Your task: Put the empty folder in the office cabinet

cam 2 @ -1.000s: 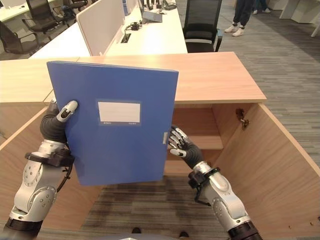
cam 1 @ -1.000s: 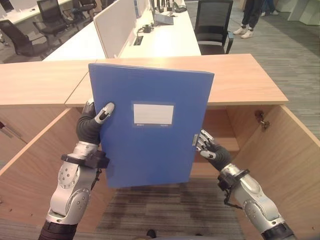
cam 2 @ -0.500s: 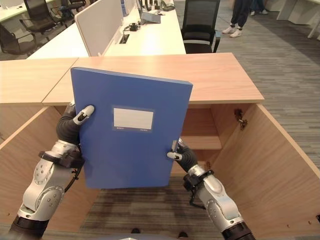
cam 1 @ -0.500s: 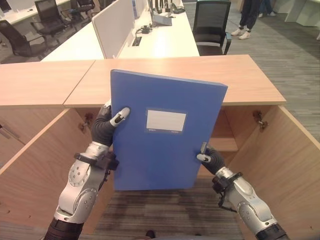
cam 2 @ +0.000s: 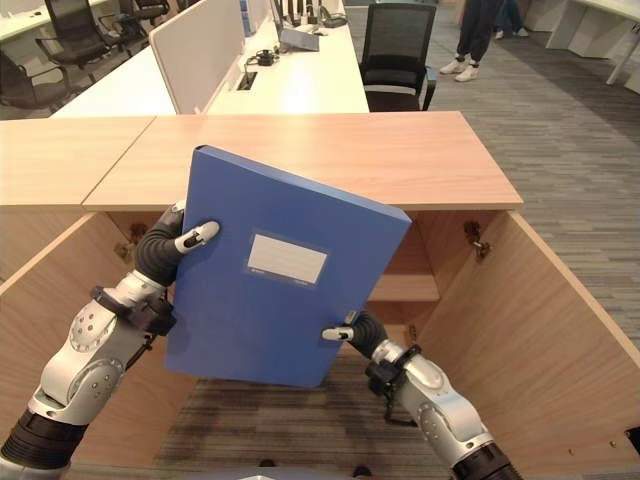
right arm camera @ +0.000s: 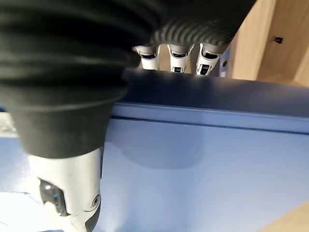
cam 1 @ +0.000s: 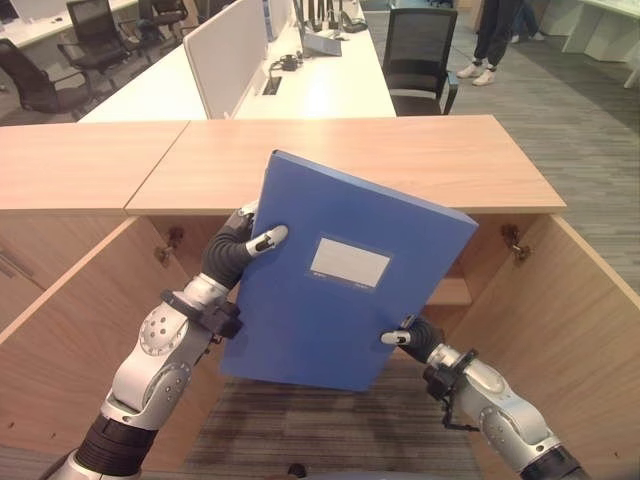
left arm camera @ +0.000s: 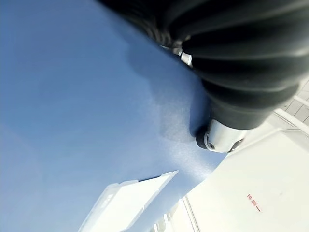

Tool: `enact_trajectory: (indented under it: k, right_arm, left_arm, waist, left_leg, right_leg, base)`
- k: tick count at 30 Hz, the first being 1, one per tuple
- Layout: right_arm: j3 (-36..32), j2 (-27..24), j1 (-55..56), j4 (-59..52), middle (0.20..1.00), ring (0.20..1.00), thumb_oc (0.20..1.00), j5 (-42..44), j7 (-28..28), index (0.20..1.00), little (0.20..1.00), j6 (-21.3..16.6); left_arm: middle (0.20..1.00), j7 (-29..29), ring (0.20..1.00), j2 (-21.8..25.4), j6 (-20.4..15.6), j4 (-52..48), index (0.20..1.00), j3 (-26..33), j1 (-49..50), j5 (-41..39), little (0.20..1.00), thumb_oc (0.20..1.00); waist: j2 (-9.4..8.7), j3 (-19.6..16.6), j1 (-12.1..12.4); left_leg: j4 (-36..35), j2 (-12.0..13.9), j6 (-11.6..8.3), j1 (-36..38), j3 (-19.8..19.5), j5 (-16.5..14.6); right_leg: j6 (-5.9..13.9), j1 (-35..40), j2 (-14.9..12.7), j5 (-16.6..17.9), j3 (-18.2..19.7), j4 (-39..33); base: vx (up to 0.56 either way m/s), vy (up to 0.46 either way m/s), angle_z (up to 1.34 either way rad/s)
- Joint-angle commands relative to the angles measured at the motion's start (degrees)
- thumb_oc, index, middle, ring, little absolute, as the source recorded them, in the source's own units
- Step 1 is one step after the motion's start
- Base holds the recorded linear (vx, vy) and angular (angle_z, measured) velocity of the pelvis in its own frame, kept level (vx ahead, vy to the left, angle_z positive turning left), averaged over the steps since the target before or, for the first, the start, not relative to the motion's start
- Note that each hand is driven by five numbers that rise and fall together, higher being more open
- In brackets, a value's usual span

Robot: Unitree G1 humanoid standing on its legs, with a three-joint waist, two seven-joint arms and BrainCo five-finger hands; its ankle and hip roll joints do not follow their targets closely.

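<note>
This is an open-plan office. Long white desks (cam 1: pixel 330 85) split by a low divider screen (cam 1: pixel 232 50) run back from a low wooden cabinet (cam 1: pixel 350 160) with open doors, black swivel chairs (cam 1: pixel 418 55) stand along them, and grey striped carpet (cam 1: pixel 560 110) covers the floor where a person (cam 1: pixel 497 35) stands.

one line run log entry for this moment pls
phase: carrying | blue folder tilted, before open cabinet | left hand grips its left edge | right hand open around its lower right edge

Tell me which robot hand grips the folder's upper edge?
The left robot hand: its thumb lies across the blue folder high on its left edge. The right robot hand is open low around the folder's right edge.
</note>
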Motion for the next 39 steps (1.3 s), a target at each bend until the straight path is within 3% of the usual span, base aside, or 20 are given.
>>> enact_trajectory:
  k: [1,8,27,39]
  right_arm:
    - [1.6,1.8,-10.2,-4.1,1.0,1.0,1.0,5.9,1.8,1.0,1.0,-1.6]
    - [4.0,0.9,-13.0,-7.9,1.0,1.0,1.0,11.1,4.9,1.0,1.0,-0.5]
    - [-2.1,10.2,-10.3,-12.6,1.0,1.0,1.0,15.0,1.9,1.0,1.0,-5.0]
    - [-2.2,11.4,-10.3,-13.6,1.0,1.0,1.0,15.0,1.4,1.0,1.0,-5.3]
  left_arm:
    - [0.2,-5.4,0.2,0.9,-0.7,-1.7,0.2,-5.9,-5.8,-4.9,0.2,0.2]
    - [0.2,-7.0,0.2,0.9,0.0,-1.7,0.2,-8.3,-7.4,-6.5,0.2,0.2]
    - [0.2,-4.3,0.2,-7.5,-1.4,-1.4,0.2,-2.7,-1.4,-7.8,0.2,0.2]
    - [0.2,-4.0,0.2,-9.1,-1.7,-1.0,0.2,-1.5,0.4,-6.9,0.2,0.2]
  waist:
    - [-1.37,0.2,-0.1]
    - [-1.54,0.3,0.1]
    - [-1.74,0.0,0.2]
    - [-1.68,0.0,0.3]
  left_leg:
    - [0.9,1.4,-1.15,1.6,0.4,-5.6]
    - [0.9,1.3,-1.09,1.7,0.2,-5.7]
    - [0.9,1.2,-0.77,1.9,0.5,-6.2]
    - [0.9,1.2,-0.68,2.0,0.5,-6.4]
  right_leg:
    - [3.63,0.8,-2.2,-6.2,1.8,2.7]
    - [3.66,0.8,-2.2,-6.4,1.7,3.1]
    - [3.48,0.9,-2.1,-6.6,1.9,2.9]
    - [3.35,1.0,-2.2,-6.7,1.8,3.0]
  base:
    - [0.0,0.0,0.0]
    - [0.0,0.0,0.0]
    - [0.0,0.0,0.0]
    - [0.0,0.0,0.0]
